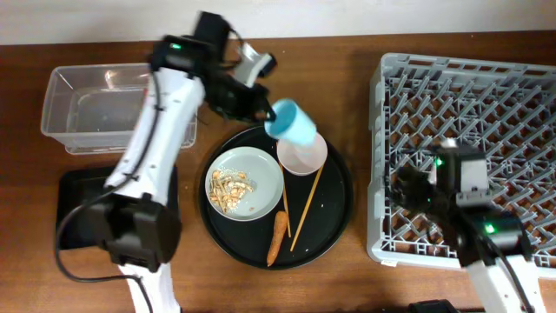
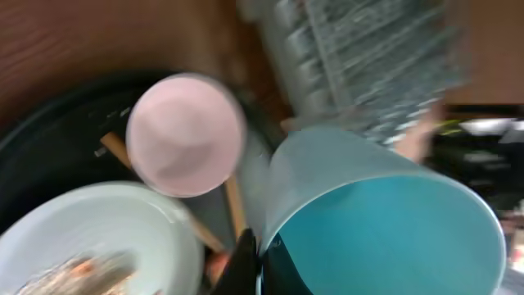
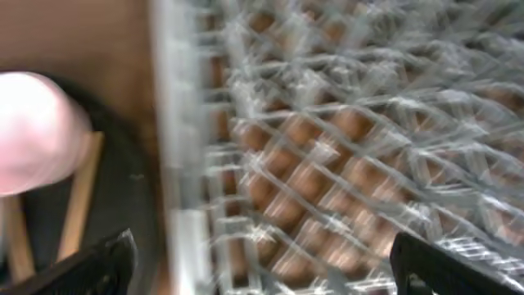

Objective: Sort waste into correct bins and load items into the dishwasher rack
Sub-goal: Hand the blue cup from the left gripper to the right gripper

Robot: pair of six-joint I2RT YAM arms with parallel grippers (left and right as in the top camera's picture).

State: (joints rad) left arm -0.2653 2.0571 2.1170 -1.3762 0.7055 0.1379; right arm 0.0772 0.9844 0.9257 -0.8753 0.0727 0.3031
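Left pincer is holding the cup, apparently by the rim, though the wrist view is blurred. The cup is tilted on its side and hanging over the far edge of the round tray, just above the bowl. Right pincer is hovering over the near-left part of the rack, jaws wide, gripping nothing.

Step in hand, I'm judging, is carrying the cup to the rack. To do it well:
- Go up first so the cup is not clipping the bowl below it.
- Cross the bare worktop high enough to clear the rack wall.
- Aim for the far-left cells, since the right arm is occupying the near-left ones.
- Turn the cup mouth-down slowly; a rim grip is likely to slip under fast wrist rotation.
- Seat it between the pegs before letting go.

Plate with scraps, carrot and chopsticks are lying on the tray. No wrapper is showing.
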